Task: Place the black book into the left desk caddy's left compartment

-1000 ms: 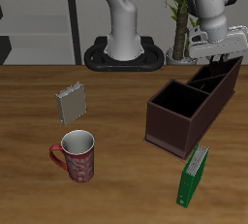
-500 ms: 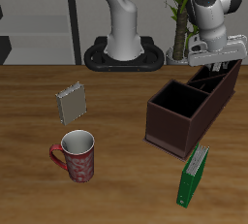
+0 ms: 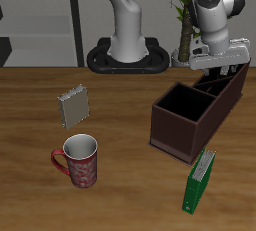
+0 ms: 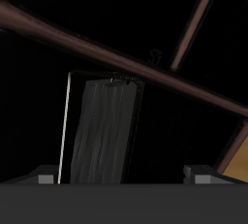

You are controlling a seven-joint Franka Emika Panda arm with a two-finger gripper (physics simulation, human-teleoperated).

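From the front and above, a white robot arm rises from its base at the back of a wooden table (image 3: 30, 135) and bends down so that its gripper (image 3: 219, 68) points downward over the back part of the desk caddy (image 3: 180, 125), a dark maroon-brown box with inner dividers. The wrist is roughly level, fingers aimed into the box. Whether the fingers are apart or closed cannot be told here. A red patterned mug (image 3: 80, 161) stands near the table's front edge, a grey ribbed book (image 3: 73, 104) stands farther back, and a green book (image 3: 199, 182) leans just in front of the caddy.

From the gripper's own camera, the black book (image 4: 102, 131) stands upright inside a dark compartment, between maroon dividers. The two grey fingertips (image 4: 44, 178) sit spread wide, apart from the book, gripping nothing.
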